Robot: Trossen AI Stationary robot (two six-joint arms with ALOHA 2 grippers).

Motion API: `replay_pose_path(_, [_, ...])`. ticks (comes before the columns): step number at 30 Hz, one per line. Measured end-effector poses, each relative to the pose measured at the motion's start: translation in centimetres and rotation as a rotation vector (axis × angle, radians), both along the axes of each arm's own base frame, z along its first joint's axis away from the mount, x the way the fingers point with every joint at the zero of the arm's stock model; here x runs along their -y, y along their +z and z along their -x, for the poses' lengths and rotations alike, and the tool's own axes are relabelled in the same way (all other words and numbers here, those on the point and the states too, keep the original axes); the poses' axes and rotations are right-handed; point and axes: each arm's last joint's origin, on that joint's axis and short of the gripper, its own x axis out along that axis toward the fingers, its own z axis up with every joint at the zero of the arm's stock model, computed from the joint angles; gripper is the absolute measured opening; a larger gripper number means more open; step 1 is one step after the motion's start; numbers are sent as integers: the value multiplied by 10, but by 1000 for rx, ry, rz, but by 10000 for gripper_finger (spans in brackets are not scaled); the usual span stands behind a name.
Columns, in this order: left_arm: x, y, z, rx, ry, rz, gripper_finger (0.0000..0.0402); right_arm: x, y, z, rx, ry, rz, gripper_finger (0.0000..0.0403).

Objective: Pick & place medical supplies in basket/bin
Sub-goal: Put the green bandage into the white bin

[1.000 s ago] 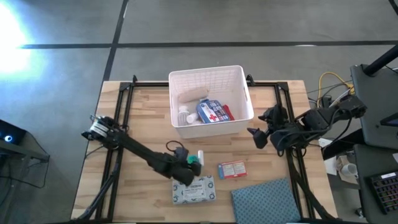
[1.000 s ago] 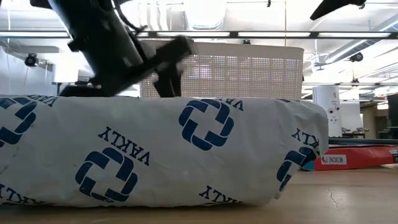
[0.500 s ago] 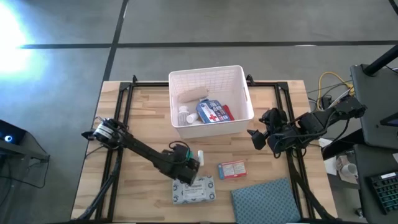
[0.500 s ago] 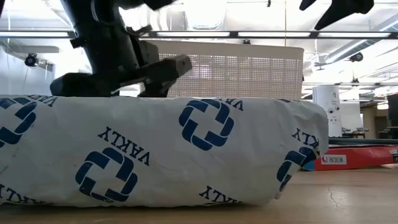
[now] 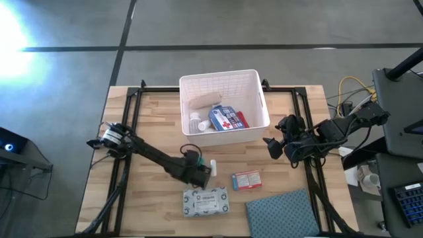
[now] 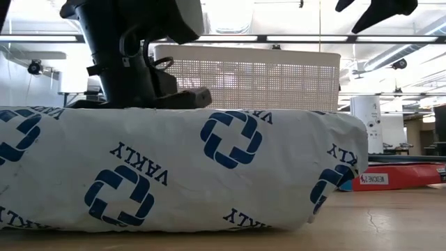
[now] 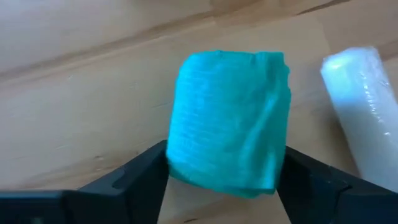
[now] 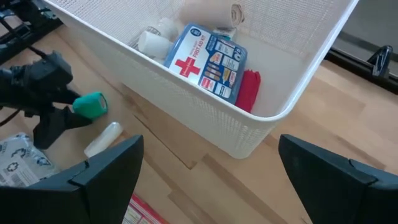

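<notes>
A teal roll (image 7: 230, 121) lies on the wooden table, between the two fingers of my left gripper (image 5: 203, 172), which is closing on it. It also shows in the right wrist view as a teal roll (image 8: 91, 104). Beside it lies a small white tube (image 5: 213, 164). Nearer the front edge are a white printed packet (image 5: 206, 201) and a red-and-white box (image 5: 246, 180). The white basket (image 5: 218, 75) at the far middle holds a blue first-aid box, a red tube, white bottles and a beige roll. My right gripper (image 5: 272, 147) hangs open, to the right of the basket. My left gripper has the teal roll between its two open fingers, one finger (image 7: 146, 171) on each of two opposite sides (image 7: 180, 155). The fingers come slanting down from above. The roll lies on the table.
A blue-grey cloth (image 5: 284, 215) lies at the front right corner. The white packet (image 6: 174, 174) fills most of the low view, just in front of the left arm. Black frame rails run along the table's left and right sides.
My left gripper has sunk toward the table and gone a little toward the far edge, from over the packet's rim to the teal roll. It has tipped more steeply downward. The roll has stayed in place.
</notes>
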Motion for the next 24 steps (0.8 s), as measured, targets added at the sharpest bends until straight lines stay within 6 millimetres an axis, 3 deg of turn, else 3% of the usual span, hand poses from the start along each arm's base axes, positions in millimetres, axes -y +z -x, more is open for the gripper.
replay_pose_path(7, [-6,7,8,-29,8,-100,162,0,0,0,-8,12,19,363])
replay_pose_path(12, [6,30,18,7,-33,-88,103,0,0,0,-21,30,37,363])
replay_pose_path(18, [45,99,40,157,-155,-33,85,1,0,1,-37,48,56,363])
replay_pose_path(21, [63,150,54,329,-250,-73,84,1,1,1,-43,59,65,363])
replay_pose_path(24, [66,207,66,524,-282,-189,84,1,1,1,-48,66,71,363])
